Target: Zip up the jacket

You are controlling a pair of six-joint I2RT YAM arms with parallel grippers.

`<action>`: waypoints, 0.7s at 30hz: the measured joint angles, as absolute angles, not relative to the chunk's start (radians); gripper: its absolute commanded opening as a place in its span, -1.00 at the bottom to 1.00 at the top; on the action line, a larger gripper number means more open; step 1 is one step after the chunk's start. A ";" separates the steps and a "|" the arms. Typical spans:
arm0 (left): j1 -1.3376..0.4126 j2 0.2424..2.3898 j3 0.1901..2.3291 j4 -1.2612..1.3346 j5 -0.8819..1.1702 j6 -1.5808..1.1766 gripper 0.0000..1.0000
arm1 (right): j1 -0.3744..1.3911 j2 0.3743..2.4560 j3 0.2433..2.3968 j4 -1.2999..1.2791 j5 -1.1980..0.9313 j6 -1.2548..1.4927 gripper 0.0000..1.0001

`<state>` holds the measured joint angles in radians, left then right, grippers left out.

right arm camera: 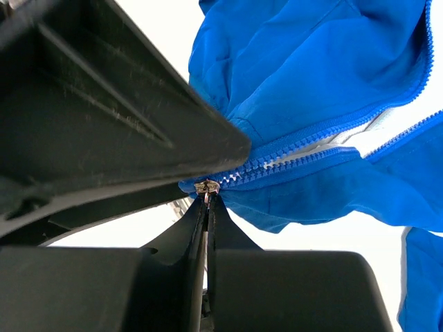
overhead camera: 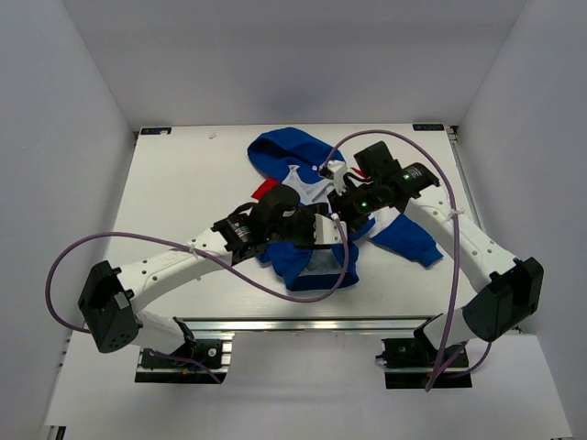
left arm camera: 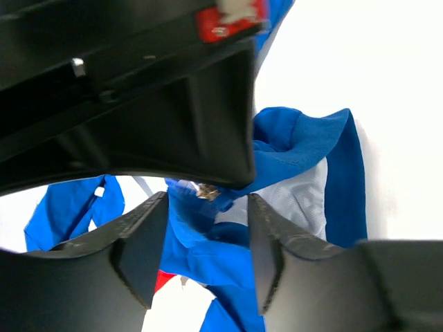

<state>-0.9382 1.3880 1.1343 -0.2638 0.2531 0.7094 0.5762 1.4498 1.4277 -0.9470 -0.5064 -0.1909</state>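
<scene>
the jacket (overhead camera: 280,151) lies crumpled, front open, at the middle of the bench (overhead camera: 183,183), hood towards the far edge. both arms meet over its lower front. my right fingers (right arm camera: 228,242) are pressed together, pinching the metal pull (right arm camera: 205,186) at the low end of the zipper (right arm camera: 291,155), whose teeth are joined just past it and then part over the white lining. my left fingers (left arm camera: 138,249) sit just beside it, part-way apart, still closing and not yet gripping anything, with blue fabric beyond the gap.
</scene>
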 measured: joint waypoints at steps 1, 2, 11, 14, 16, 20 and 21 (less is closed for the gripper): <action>-0.938 1.387 1.133 -0.266 0.257 0.723 0.11 | 0.576 1.454 1.433 -0.948 -0.508 -0.191 -1.00; -0.938 1.387 1.132 -0.269 0.261 0.735 0.08 | 0.576 1.456 1.437 -0.949 -0.509 -0.191 -1.00; -0.940 1.385 1.131 -0.297 0.257 0.789 -0.45 | 0.572 1.460 1.442 -0.954 -0.527 -0.189 -1.00; -0.940 1.377 1.123 -0.297 0.257 0.797 -0.75 | 0.570 1.463 1.444 -0.971 -0.530 -0.186 -1.00; -0.941 1.369 1.118 -0.299 0.258 0.804 -0.90 | 0.570 1.464 1.447 -0.978 -0.534 -0.183 -1.00; -0.943 1.351 1.106 -0.290 0.260 0.816 -1.00 | 0.573 1.465 1.466 -0.994 -0.527 -0.173 -1.00; -0.944 1.349 1.106 -0.290 0.260 0.819 -1.00 | 0.575 1.466 1.471 -0.998 -0.523 -0.171 -1.00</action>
<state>-0.9440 1.3487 1.1057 -0.2897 0.2604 0.8188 0.5747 1.4658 1.4708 -0.9977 -0.5228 -0.1707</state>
